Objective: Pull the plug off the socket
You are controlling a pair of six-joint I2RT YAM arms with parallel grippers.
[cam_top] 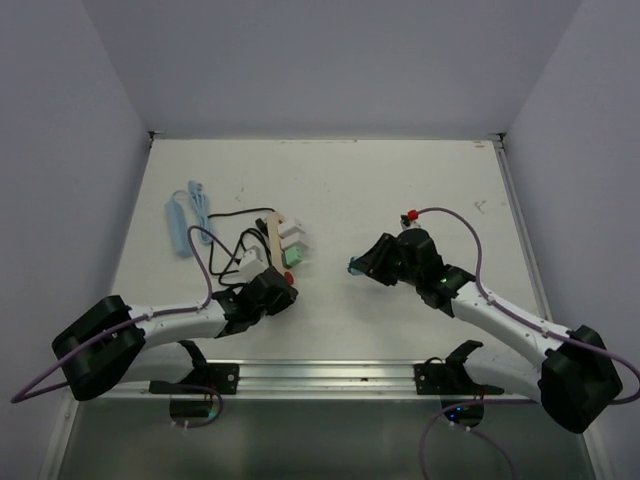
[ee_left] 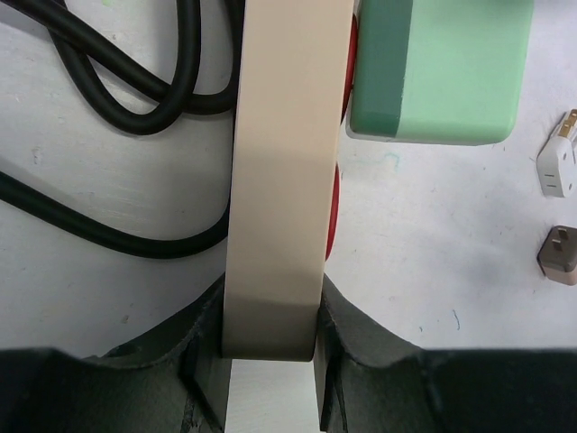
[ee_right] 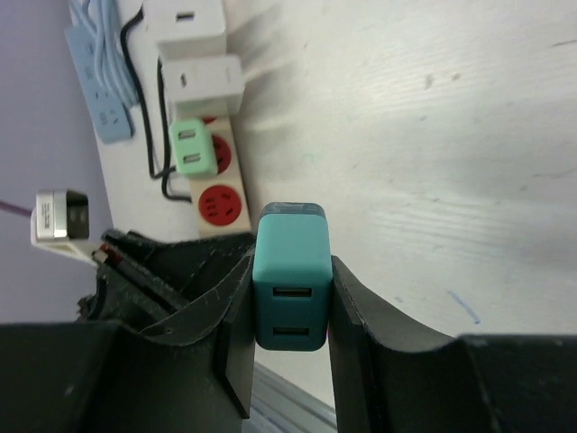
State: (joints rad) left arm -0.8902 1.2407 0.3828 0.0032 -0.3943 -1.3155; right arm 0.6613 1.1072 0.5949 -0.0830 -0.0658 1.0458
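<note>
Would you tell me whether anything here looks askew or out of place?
The long beige plastic power strip stands on its narrow edge, red sockets facing sideways, its near end clamped in the left gripper. Its black cord lies in tangled loops alongside. The right gripper holds a teal charger.

We see a long light blue power strip (cam_top: 176,226) lying near the left edge of the white table (cam_top: 400,180). Its blue cord (cam_top: 200,207) is bunched up right beside it. A little white plug piece (ee_left: 556,164) and a little brown one (ee_left: 559,255) lie close together, not touching. Pale purple walls (cam_top: 330,60) stand around the table.
</note>
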